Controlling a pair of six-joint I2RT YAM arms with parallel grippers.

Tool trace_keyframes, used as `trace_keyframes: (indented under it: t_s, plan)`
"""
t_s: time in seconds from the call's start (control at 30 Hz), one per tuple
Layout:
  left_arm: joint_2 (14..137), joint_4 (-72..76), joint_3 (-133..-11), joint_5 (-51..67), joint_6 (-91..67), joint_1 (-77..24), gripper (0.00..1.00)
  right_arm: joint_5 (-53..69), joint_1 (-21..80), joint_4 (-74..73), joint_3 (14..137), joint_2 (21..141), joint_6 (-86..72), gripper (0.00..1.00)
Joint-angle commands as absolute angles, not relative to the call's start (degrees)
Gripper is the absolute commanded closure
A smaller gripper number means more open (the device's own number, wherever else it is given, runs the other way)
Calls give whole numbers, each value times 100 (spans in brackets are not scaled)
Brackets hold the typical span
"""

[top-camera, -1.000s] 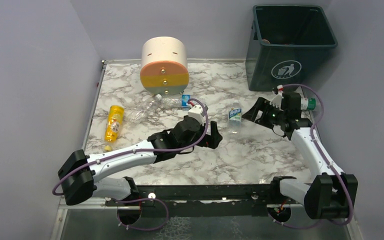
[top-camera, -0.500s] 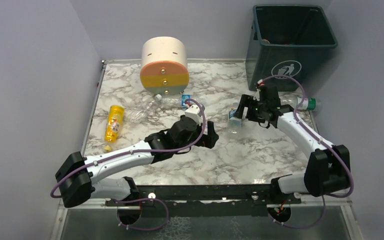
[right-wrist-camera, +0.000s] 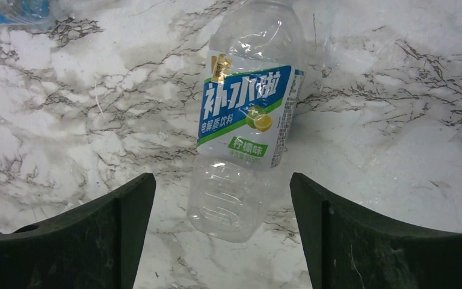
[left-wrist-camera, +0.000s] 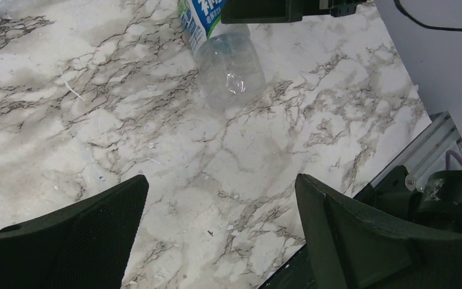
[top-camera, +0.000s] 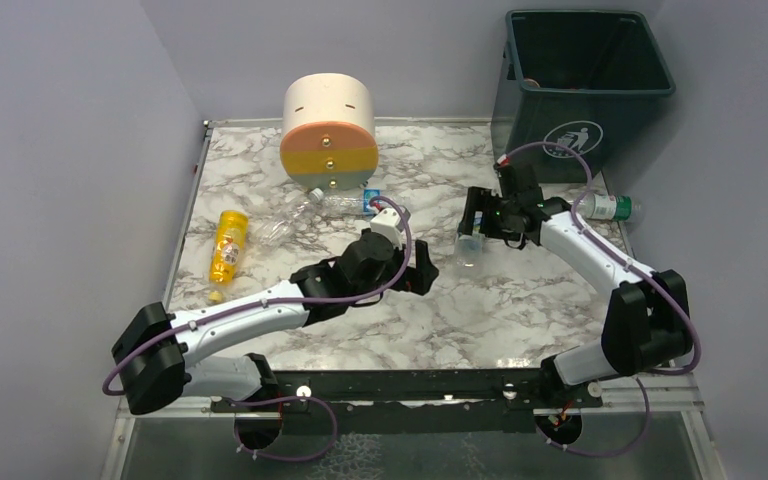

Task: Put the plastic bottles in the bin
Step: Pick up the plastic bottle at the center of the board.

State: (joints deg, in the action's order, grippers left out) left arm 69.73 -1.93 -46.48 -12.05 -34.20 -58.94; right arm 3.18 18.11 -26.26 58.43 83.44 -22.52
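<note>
The right end effector (right-wrist-camera: 221,180) hovers spread over the clear blue-labelled plastic bottle (right-wrist-camera: 246,120). I'd straddle its label squarely before closing. The left end effector (left-wrist-camera: 221,180) gapes empty.

A white marble-patterned table top with grey veins (top-camera: 480,310) fills the floor of a booth with plain lavender walls (top-camera: 60,150), and a black metal bar (top-camera: 410,385) runs along its near edge. Near the back edge, left of centre, stands a cream cylindrical plastic drawer unit (top-camera: 328,130). Its flat face is turned toward the near side, banded orange, yellow and green from top to bottom, with three small round knobs one above another.
</note>
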Motion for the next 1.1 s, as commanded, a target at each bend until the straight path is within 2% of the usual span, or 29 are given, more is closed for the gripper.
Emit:
trace_keyframes:
  t_s: [0.0, 0.17, 0.57, 1.07]
  plan:
    - [7126, -479, -5086, -1130, -3336, -5857, 1, 180, 2006, -3102, 6363, 8277, -2333, 14]
    - [7234, -610, -5402, -1173, -3337, -5854, 1, 20, 2348, -3537, 6910, 8625, -2295, 14]
    - [7606, -627, -5986, -893, -3201, -5854, 1, -123, 2435, -3658, 6832, 8387, -2414, 13]
    - [7163, -703, -5810, -1047, -3405, -5862, 1, -116, 2452, -3636, 6899, 8293, -2437, 13]
